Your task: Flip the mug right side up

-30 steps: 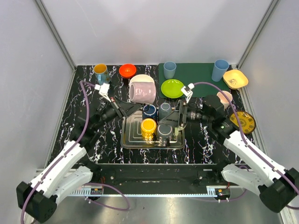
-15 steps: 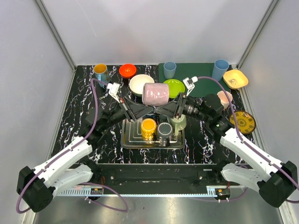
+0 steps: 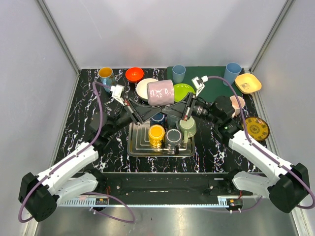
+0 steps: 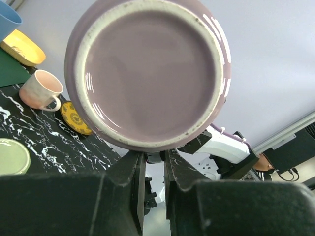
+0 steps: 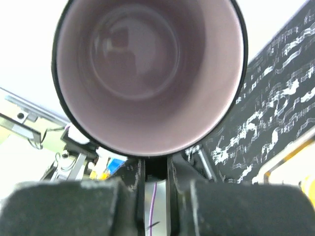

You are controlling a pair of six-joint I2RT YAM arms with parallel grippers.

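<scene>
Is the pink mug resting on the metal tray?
No, the pink mug lies sideways in the air, held between the left gripper and right gripper, above the tray.

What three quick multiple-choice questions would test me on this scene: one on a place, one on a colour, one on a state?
1. Where is the pink mug?
A) standing on the metal tray
B) lifted in the air
C) resting on the mat

2. What colour is that mat?
A) red
B) white
C) dark green

3. How is the pink mug turned?
A) on its side
B) upright, mouth up
C) upside down, mouth down

Answers:
1 B: it hangs clear of the metal tray and the mat, with wall and table behind it in the wrist views.
2 C: the mat at the back right is dark green.
3 A: one wrist camera faces its base, the other looks into its mouth.
</scene>
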